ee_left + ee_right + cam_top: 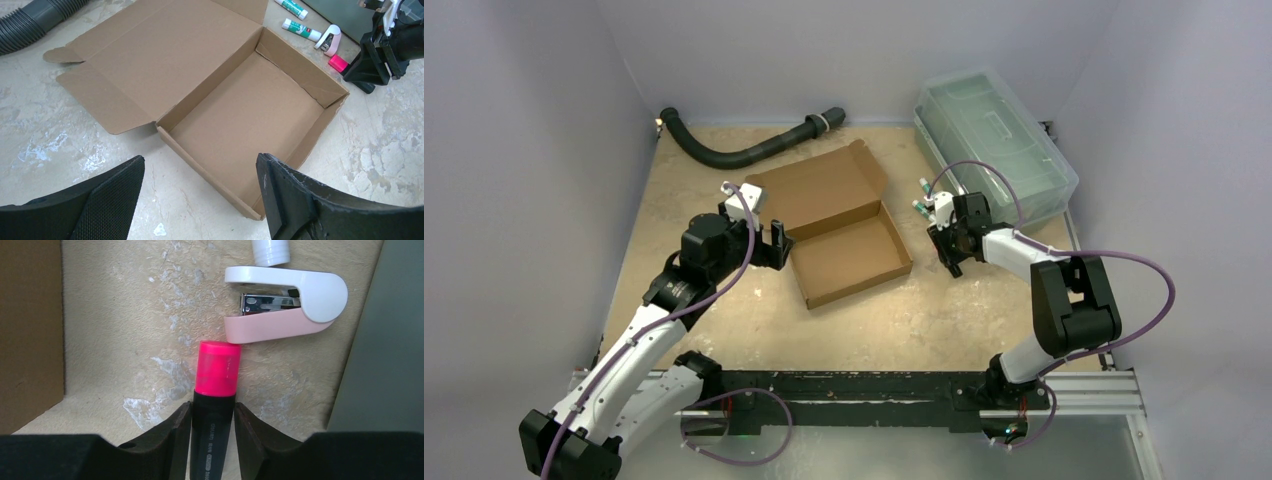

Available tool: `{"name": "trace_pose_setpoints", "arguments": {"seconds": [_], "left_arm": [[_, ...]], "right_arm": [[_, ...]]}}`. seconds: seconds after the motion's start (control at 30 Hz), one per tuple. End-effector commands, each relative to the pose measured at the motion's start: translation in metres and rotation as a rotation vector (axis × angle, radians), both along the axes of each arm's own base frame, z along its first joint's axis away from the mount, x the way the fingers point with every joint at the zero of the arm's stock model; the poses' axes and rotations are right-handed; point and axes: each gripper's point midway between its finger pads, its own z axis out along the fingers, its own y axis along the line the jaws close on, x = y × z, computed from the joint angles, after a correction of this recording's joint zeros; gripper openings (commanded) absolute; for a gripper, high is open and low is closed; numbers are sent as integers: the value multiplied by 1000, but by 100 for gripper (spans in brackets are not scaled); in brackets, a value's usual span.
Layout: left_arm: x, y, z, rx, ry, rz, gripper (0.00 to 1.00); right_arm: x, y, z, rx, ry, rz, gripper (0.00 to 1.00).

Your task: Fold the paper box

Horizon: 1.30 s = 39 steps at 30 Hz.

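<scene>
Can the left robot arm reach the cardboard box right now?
Probably yes. The left gripper hangs open close beside the paper box, facing its open tray, and nothing appears to sit between them.

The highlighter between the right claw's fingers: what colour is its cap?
The highlighter has a bright pink cap; the right wrist view shows it best.
</scene>
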Motion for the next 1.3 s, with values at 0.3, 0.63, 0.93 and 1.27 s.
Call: {"name": "trace_pose_setpoints", "arguments": {"seconds": [0.3,0.63,0.93,1.27], "left_arm": [[3,6,6,8,-30,21,82],[4,7,6,13,-32,29,82],[5,9,5,18,-32,36,82],[6,13,5,29,-37,55,82]], "right_arm": [[8,12,46,36,-96,95,7],[-10,30,87,164,-160,297,0],[-27,72,136,296,-257,622,0],[-24,160,169,273,-331,960,2]]}}
